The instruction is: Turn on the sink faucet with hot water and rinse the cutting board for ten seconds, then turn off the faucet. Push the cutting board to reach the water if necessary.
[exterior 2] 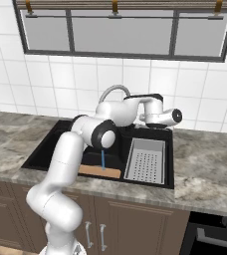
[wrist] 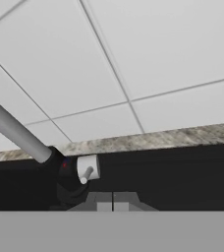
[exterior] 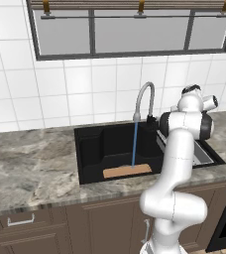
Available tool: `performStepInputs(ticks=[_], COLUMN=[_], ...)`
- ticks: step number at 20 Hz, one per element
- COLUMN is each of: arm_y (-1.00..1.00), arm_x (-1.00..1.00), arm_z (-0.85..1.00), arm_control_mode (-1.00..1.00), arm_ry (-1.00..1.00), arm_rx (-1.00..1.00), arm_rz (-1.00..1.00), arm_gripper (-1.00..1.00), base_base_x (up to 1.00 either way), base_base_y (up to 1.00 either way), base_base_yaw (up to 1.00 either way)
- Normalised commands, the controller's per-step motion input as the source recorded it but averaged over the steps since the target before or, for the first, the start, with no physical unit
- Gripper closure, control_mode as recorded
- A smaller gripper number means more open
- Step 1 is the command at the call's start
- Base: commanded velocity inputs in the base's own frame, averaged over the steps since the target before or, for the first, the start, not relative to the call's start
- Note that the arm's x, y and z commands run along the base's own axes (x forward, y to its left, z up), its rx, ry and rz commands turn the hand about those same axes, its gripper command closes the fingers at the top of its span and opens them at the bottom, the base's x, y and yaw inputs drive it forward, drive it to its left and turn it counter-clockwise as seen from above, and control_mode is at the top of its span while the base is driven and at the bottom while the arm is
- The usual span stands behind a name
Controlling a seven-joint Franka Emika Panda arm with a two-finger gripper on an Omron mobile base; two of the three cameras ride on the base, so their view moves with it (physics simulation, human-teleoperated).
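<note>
The grey gooseneck sink faucet [exterior: 144,96] arches over the black sink [exterior: 92,149]. A thin blue stream of water [exterior: 134,144] falls from its spout onto the light-tan cutting board [exterior: 127,171], which lies flat on the basin floor near the front wall. From the right, the water [exterior 2: 103,159] lands on the cutting board [exterior 2: 99,172] behind my forearm. In the hand view my gripper [wrist: 113,203] is shut on nothing, hovering just right of the faucet's dark base [wrist: 65,172] and its small lever handle [wrist: 88,171], with a gap between them.
A grey perforated drain tray [exterior 2: 145,159] fills the sink's right part. The marble counter [exterior: 30,168] runs on both sides, with the tiled wall [wrist: 133,59] close behind the faucet. A window [exterior: 130,30] sits above. A dark oven [exterior 2: 215,234] is at the lower right.
</note>
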Motion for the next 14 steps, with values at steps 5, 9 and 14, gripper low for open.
performStepInputs(ticks=[5,9,14], arm_y=[0.00,0.00,0.00], arm_x=[0.00,0.00,0.00], arm_z=[0.00,0.00,0.00], arm_control_mode=[-1.00,-1.00,-1.00], arm_ry=[0.00,0.00,0.00], arm_rx=[0.00,0.00,0.00], arm_rz=[0.00,0.00,0.00], arm_gripper=[1.00,1.00,1.00], base_base_x=[0.00,0.00,0.00], base_base_y=[0.00,0.00,0.00], base_base_yaw=[0.00,0.00,0.00])
